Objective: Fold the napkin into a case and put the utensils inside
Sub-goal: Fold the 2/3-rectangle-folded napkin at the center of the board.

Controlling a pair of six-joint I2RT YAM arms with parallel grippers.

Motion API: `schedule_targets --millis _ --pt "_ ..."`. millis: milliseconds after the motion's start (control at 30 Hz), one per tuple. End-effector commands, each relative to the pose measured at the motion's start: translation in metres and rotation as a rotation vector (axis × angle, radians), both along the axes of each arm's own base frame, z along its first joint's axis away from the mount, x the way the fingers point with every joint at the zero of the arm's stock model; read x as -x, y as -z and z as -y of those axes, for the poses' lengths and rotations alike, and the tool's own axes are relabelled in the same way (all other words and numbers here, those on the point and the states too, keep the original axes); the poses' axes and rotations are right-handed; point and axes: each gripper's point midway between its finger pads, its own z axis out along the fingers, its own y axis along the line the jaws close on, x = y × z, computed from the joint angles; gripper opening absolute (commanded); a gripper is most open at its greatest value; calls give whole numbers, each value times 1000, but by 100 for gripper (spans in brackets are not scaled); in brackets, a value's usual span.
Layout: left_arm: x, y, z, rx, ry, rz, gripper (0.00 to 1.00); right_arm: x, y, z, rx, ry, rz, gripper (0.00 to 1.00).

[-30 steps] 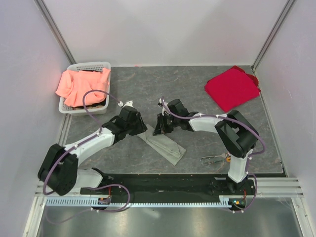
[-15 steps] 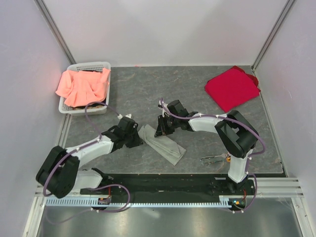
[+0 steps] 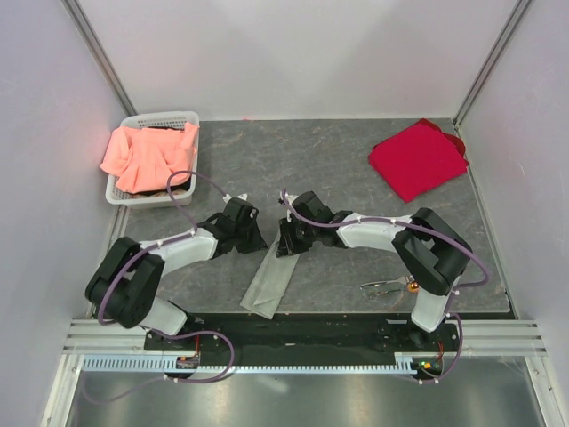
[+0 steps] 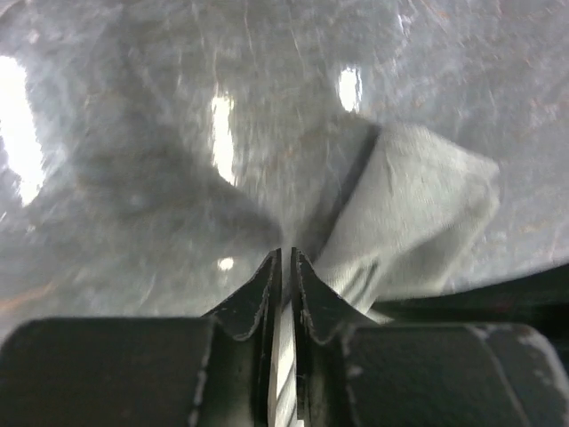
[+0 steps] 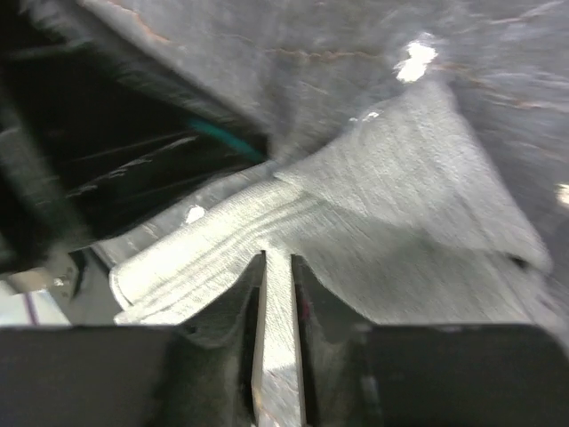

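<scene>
– Well, start at the grippers: what are they doing?

– Left gripper (image 4: pixel 285 258): the jaws are almost together, with nothing pinched between them. Right gripper (image 5: pixel 276 258): nearly shut just above the napkin (image 3: pixel 271 277), holding nothing. Both are near its upper end, side by side, left of centre in the overhead view.

– And the napkin itself?

– It is a narrow folded strip lying on the tabletop (image 3: pixel 338 160). Its long axis runs on a steep diagonal, from the upper end near the middle of the frame down and slightly left. The free end points at the bottom edge, close to the dark rail where the arms are bolted.

– What could go wrong from here?

– I'd say the lack of a grip is the weak point. It seems to have only a thin edge, so a sideways tug could slip it free and let the fold spring open. If the two arms brush the cloth, the layers could also spread and lose the narrow shape. And the free end lies near the tabletop's front edge, so dragging it that way may push it over.

– Where are the utensils?

– The utensils (image 3: pixel 391 286) are at lower right, well apart from the napkin and by the right arm's base. Reaching for them means moving an arm away from the napkin, and the case may loosen then.
</scene>
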Motion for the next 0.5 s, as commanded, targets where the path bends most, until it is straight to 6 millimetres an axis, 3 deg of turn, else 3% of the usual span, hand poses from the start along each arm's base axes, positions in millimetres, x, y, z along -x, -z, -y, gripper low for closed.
schedule_targets --millis 0,100,267,467 --pt "9 -31 -5 29 53 87 18 -13 -29 15 107 2 101 27" --pt "23 -41 6 111 107 76 28 -13 -37 17 140 20 98 29" --pt "44 -29 5 133 139 14 34 -7 -45 16 94 105 55 32" --pt "60 -10 -2 111 111 -25 30 -3 -23 17 83 153 1 25"
